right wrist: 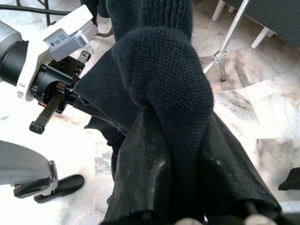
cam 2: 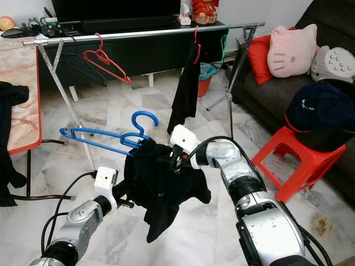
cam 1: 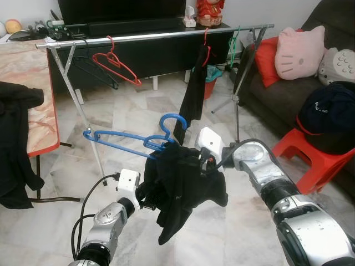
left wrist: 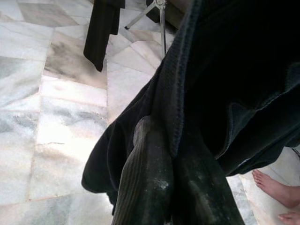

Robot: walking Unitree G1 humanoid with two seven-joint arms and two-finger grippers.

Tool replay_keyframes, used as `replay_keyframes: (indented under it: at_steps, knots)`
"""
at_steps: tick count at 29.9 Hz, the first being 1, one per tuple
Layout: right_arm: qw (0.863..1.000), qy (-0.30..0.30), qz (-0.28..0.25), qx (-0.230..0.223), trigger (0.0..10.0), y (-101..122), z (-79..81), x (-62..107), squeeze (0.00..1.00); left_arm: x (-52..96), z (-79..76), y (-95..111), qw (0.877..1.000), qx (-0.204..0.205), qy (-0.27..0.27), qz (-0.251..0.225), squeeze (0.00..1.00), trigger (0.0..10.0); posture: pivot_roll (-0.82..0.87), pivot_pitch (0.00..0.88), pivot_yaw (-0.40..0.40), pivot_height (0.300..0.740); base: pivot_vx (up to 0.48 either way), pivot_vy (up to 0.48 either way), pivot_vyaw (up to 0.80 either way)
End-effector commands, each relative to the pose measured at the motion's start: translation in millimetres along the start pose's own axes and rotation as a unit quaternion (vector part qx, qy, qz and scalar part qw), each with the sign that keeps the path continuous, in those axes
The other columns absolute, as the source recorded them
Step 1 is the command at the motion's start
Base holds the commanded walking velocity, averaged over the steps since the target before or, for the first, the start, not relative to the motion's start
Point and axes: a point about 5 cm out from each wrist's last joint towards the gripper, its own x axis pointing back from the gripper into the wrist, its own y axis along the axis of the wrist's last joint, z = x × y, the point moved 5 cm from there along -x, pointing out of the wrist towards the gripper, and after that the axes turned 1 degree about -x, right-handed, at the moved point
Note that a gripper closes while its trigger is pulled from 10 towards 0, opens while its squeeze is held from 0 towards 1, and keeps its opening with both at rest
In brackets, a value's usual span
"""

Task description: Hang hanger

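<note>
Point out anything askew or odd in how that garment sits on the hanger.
The black garment is bunched at one end of the blue hanger, not spread; the bare arm juts left. Both the left gripper and right gripper pinch the cloth.

Pale marble floor (cam 1: 138, 105), metal clothes rack (cam 1: 161, 36) standing on it, red plastic stool (cam 1: 310, 158) alongside

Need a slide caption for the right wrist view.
Right gripper pinching black knit garment, left gripper gripping its far side.
</note>
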Motion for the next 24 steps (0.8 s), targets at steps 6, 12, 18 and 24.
replay_keyframes:
  at_steps: [6, 12, 18, 24]
  knots:
    - [1.000, -0.008, -0.015, 0.021, 10.0, 14, -5.7, 1.4, 0.00, 0.2, -5.2, -4, 1.000, -0.002, -0.008, 0.003, 0.00, 0.0, 0.03, 0.000, -0.102, 0.740, 0.000, 0.000, 0.00]
    - [1.000, -0.009, -0.007, 0.020, 10.0, 6, -4.5, 6.0, 0.00, 5.9, 8.7, -17, 0.999, -0.022, 0.036, 0.033, 0.00, 0.0, 0.03, 0.000, -0.104, 0.740, 0.000, 0.000, 0.00]
    - [0.999, -0.037, 0.002, 0.010, 10.0, -8, -8.7, 17.3, 0.00, 13.7, 24.3, -27, 0.995, -0.028, 0.079, 0.057, 0.00, 0.0, 0.03, 0.000, -0.103, 0.740, 0.000, 0.000, 0.00]
    - [0.987, -0.125, -0.083, -0.063, 10.0, 5, -30.7, 29.0, 0.00, 17.0, 33.8, -37, 0.989, -0.021, 0.121, 0.086, 0.00, 2.8, 0.03, 0.000, -0.100, 0.740, 0.000, 0.000, 0.00]
